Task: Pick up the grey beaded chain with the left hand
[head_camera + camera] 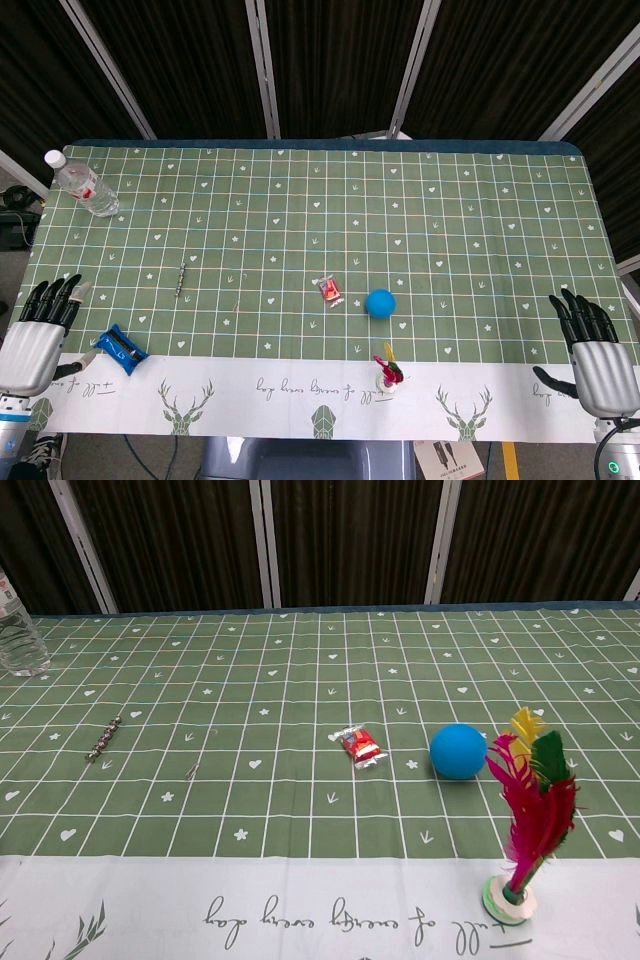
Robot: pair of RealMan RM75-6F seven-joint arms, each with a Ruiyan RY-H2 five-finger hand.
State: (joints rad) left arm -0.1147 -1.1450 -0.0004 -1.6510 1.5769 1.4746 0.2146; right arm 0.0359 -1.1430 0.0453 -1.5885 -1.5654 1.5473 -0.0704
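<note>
Water bottle (18,635) cut by chest view's left edge — top unseen.

Left hand (38,325) and right hand (592,345) are showing black fingers, silver-grey backs; a green light is glowing by the right wrist.

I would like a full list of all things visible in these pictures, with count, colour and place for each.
beaded chain: one, grey, left part of table, lying free
water bottle: one, clear with white cap, far left corner, standing up
blue packet: one, blue, near left edge
snack packet: one, red, centre
ball: one, blue, right of the red packet
shuttlecock: one, red, yellow, green feathers, near edge
tablecloth: one, green grid
left hand: one, black and silver, open
right hand: one, same colours, open
</note>
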